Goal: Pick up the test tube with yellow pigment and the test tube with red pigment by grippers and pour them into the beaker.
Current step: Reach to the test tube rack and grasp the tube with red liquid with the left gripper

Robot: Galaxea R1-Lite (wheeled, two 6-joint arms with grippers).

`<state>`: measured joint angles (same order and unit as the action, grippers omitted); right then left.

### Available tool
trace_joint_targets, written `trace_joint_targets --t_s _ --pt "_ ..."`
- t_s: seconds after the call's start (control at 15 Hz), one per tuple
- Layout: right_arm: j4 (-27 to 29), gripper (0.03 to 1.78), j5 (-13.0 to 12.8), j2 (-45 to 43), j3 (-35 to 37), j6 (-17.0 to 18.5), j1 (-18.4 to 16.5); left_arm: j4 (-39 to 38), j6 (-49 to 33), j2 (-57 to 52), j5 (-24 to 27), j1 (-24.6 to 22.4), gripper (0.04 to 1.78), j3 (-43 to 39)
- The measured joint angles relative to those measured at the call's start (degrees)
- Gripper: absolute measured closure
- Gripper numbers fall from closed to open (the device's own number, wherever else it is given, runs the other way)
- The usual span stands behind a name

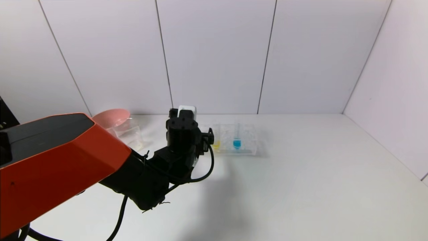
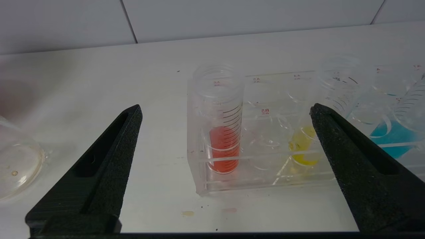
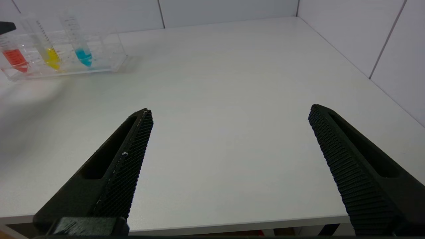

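Observation:
My left gripper [image 2: 225,109] is open just in front of the clear tube rack [image 2: 265,181], low over the table. The red test tube [image 2: 223,132] stands upright in the rack's end slot, centred between the two fingers but beyond their tips. The yellow test tube [image 2: 303,147] stands two slots over, by one fingertip. In the head view the gripper [image 1: 183,129] hides the red tube; the yellow tube [image 1: 216,144] shows beside it. The beaker [image 1: 129,134] stands left of the gripper and also shows in the left wrist view [image 2: 16,166]. My right gripper [image 3: 229,109] is open and empty over the table's near edge.
A blue-liquid tube [image 1: 236,143] stands in the same rack. A pink bowl [image 1: 112,117] sits right behind the beaker by the back wall. Small dried spots [image 2: 187,213] mark the table before the rack. The rack shows far off in the right wrist view [image 3: 59,56].

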<state>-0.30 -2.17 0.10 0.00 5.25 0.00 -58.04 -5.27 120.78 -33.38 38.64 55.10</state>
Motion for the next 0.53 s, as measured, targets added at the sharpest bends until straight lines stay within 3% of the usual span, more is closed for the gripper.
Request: trace_joint_targets --t_s 0.13,0.27,0.4,0.53 --pt "0.0 0.1 0.0 0.0 0.0 0.0 0.0 -0.9 0.2 0.8 0.1 -0.2 0.12 0.0" --pt "0.0 0.1 0.0 0.0 0.0 0.0 0.0 -0.9 0.2 1.1 0.1 -0.2 0.3 -0.2" --pt "0.0 0.1 0.0 0.0 0.0 0.0 0.0 -0.5 0.2 1.4 0.2 -0.2 0.56 -0.4" --pt "0.0 0.1 0.0 0.0 0.0 0.0 0.0 -0.7 0.2 1.9 0.2 -0.5 0.96 -0.4"
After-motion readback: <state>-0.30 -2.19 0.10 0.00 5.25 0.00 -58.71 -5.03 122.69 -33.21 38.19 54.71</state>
